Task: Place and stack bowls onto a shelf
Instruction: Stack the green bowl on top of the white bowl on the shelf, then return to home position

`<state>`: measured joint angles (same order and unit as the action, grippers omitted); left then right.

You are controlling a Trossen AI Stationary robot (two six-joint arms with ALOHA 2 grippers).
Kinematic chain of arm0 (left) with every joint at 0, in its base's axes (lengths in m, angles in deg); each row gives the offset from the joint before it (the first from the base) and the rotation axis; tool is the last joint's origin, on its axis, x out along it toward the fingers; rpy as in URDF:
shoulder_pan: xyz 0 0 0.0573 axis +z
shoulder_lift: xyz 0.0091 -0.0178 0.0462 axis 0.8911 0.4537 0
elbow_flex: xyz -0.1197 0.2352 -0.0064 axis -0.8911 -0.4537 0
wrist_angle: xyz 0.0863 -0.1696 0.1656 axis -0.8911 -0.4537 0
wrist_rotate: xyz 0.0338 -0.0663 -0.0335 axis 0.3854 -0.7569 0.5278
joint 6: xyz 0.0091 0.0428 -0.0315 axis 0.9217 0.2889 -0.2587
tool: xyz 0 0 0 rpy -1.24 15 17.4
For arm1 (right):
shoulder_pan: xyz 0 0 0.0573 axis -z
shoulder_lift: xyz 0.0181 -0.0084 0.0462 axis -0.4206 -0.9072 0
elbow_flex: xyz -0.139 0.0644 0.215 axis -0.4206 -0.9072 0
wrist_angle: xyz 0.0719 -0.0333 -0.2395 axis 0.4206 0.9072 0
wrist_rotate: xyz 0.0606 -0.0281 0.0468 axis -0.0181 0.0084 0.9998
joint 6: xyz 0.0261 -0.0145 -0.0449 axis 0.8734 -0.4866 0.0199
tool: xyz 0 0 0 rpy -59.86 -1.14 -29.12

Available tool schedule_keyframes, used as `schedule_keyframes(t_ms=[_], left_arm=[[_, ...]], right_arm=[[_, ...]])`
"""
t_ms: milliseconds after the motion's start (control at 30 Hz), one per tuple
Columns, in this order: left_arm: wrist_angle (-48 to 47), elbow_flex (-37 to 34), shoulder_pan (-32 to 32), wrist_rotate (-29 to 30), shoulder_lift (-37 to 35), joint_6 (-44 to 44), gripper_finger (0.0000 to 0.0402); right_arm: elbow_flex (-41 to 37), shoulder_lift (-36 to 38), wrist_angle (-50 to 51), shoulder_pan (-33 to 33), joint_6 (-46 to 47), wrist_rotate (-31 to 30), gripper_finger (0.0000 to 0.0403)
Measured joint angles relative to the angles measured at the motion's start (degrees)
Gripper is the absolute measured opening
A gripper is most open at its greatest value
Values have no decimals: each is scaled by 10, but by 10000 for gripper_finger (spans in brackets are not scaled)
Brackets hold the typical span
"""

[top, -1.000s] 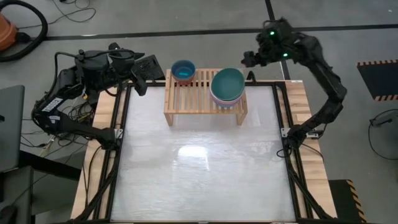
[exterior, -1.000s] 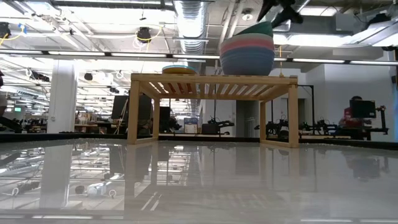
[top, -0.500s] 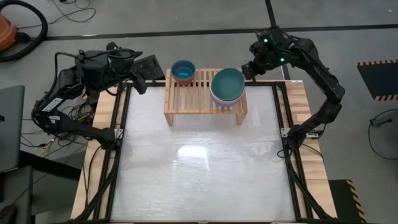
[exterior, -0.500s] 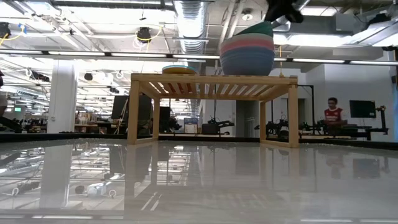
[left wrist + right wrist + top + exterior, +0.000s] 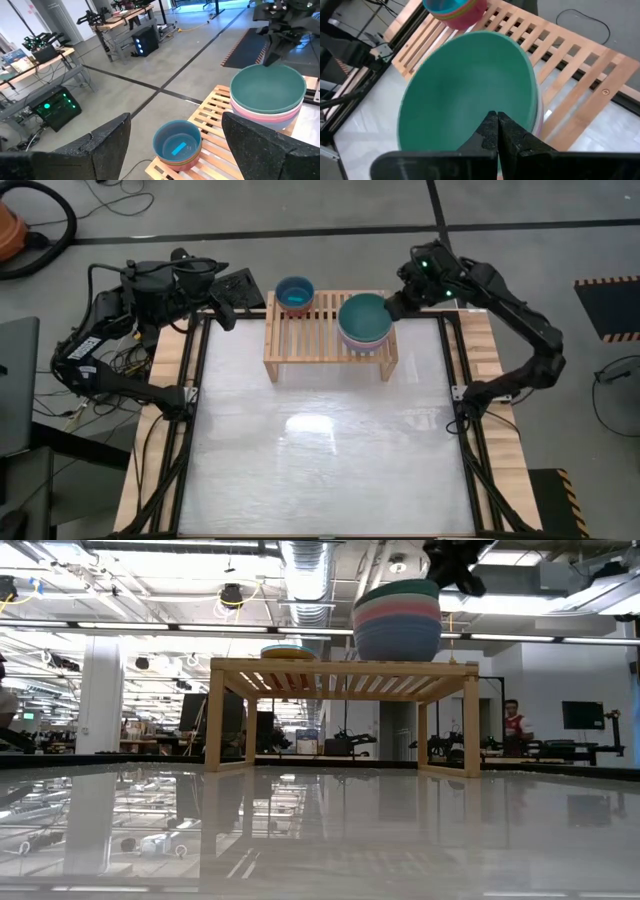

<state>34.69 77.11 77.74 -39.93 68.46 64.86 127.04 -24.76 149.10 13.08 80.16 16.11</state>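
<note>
**Inspector:** State of the load?

**Assessor:** The dark teal bowl [image 5: 365, 314] tops a nested stack of the larger bowls, with pink and slate blue rims showing beneath it, at one end of the shelf [image 5: 310, 332]. A smaller stack [image 5: 294, 293], cyan bowl uppermost, sits at the other end, well apart. Judged plain thin plastic: light, stiff, smooth and likely slippery, not fragile. The rim is the only sensible purchase; the curved wall offers none.

**Inspector:** Tools?

**Assessor:** The right gripper [image 5: 497, 131] has its fingers pressed together with nothing between them, poised just over the near edge of the teal bowl. Contact with the rim cannot be confirmed. The left gripper [image 5: 175, 131] waits beyond the table's far left corner, fingers spread wide, empty.

**Inspector:** Risk?

**Assessor:** A nudge from the closed tips could slide the light stack across the slats.
</note>
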Motion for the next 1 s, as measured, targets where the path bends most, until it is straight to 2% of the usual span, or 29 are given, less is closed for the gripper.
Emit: schedule_keyframes(t_ms=[167, 333, 567, 767, 833, 1000], left_arm=[[2, 0, 0, 0, 0, -2, 300], [2, 0, 0, 0, 0, -13, 300], [1, 0, 0, -50, 0, -40, 300], [8, 0, 0, -59, 0, -62, 300], [14, 0, 0, -102, -1, -65, 300], [54, 0, -1, -284, -21, -77, 300]], right_arm=[[-55, 29, -57, 0, 10, 0, 18], [-82, 27, -73, -11, 13, 0, 18], [-83, 43, -104, -14, 4, -14, 27], [-83, 70, -134, -14, -2, -14, 24], [-83, 100, -159, -16, -5, -14, 35], [-83, 200, -193, -16, -38, -14, 57]])
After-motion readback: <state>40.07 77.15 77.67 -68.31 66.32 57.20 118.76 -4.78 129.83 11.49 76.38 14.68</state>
